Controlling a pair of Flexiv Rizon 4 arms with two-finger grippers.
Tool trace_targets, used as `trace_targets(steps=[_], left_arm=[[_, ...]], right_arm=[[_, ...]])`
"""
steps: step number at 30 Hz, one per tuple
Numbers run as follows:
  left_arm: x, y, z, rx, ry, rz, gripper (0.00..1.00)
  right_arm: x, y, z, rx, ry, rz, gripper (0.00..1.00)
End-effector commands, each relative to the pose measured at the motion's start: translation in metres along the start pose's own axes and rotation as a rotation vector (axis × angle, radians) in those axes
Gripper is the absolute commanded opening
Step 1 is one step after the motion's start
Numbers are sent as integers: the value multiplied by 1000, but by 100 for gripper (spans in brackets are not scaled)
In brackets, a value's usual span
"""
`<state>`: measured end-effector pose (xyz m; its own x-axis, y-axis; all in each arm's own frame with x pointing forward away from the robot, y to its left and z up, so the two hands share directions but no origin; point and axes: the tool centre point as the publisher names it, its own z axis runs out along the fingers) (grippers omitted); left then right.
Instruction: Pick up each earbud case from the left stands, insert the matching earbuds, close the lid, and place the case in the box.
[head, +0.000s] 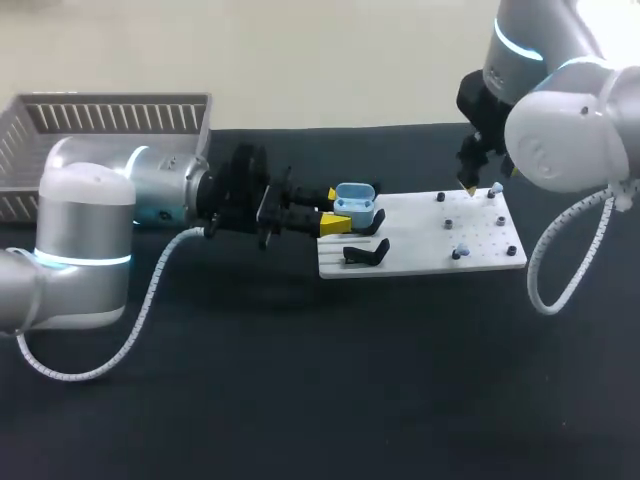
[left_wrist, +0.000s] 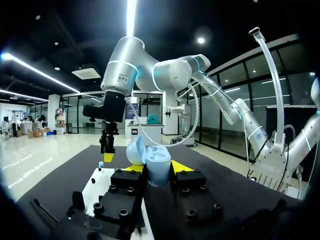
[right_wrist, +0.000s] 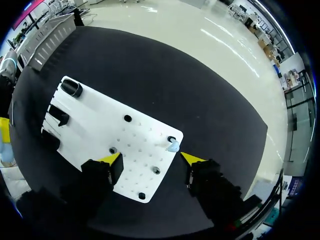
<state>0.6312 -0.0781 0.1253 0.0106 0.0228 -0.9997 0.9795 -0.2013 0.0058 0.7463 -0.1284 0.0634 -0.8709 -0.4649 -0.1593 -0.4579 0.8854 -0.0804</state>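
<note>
Left tool (left_wrist: 157, 167) clamps earbud case (left_wrist: 160, 172) by its sides, lid (left_wrist: 135, 150) open; likely light, slick, hinge delicate. Right tool (right_wrist: 151, 159) wide over tiny earbud (right_wrist: 173, 146).

You are looking at one earbud case (head: 355, 201) in the left tool (head: 333, 210), two earbuds (head: 497, 188) by the right tool (right_wrist: 152, 159), one board (head: 420, 262) and one basket (head: 110, 100).

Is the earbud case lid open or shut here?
Open. In the left wrist view the lid stands tipped back beside the earbud case, whose cavity shows, held in the left gripper.
</note>
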Motion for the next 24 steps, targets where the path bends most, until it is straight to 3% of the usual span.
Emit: trace_targets(steps=[1,9,24], left_arm=[[1,-1,0,-2,-3,3,0],[1,-1,0,-2,-3,3,0],[1,-1,0,-2,-3,3,0]], right_arm=[[6,0,5,2,-3,-7,69],[7,-7,14,2,10,-8,50],[-1,-21,31,12,19,-15,45]])
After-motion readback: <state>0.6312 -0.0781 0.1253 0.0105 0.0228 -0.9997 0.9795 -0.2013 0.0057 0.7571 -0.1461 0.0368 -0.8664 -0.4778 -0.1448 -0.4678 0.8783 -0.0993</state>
